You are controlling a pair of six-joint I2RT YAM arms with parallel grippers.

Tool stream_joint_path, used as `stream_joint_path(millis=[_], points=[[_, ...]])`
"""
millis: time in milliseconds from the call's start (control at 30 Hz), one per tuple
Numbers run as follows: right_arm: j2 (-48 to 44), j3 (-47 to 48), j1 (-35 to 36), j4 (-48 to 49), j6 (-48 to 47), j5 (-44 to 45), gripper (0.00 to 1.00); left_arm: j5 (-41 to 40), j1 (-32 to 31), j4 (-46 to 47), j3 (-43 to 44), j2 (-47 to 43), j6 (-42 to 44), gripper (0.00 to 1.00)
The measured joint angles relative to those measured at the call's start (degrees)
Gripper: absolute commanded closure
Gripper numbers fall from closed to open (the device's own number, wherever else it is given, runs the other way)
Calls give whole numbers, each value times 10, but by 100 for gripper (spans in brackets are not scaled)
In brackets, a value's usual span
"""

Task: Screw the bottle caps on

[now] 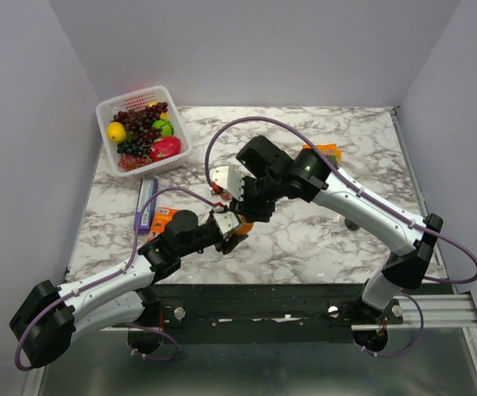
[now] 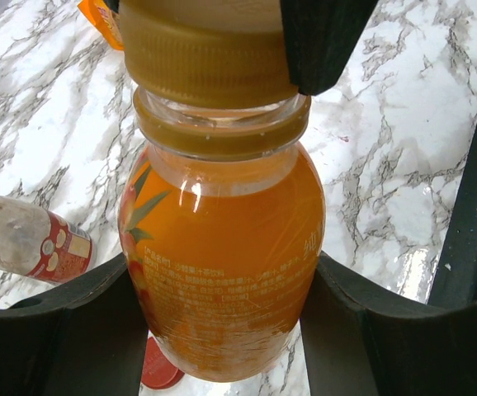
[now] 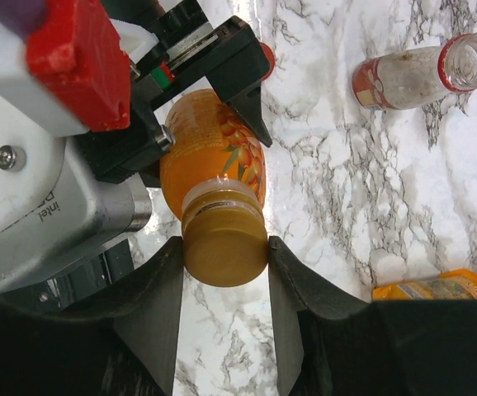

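Bottles (image 2: 222,247) (image 3: 403,78) two, caps (image 3: 224,252) (image 2: 160,367) two, basket (image 1: 131,95) one

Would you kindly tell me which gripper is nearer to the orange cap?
Right. The right gripper is shut on the orange cap itself, one finger on each side. The left gripper clamps the orange bottle by its body, below the cap.

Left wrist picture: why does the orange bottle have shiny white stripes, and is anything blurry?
Left wrist view: light glare makes those streaks on the orange bottle, and its cap, close to the lens, looks soft. Right wrist view: that cap is sharp. Top view: even light, faint shadows.
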Motion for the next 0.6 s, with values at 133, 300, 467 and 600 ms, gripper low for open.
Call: stream_joint_path(millis=[133,300,467,600], points=[[5,7,0,-8,-2,-3,57,1,0,1,0,0,4,100],[7,8,0,-9,-2,-3,57,-3,0,3,-2,0,-6,100],[7,7,0,-8,1,-2,60,-5,0,10,-6,0,-26,100],[7,3,0,-6,17,-2,60,-5,0,14,-9,-1,-34,100]])
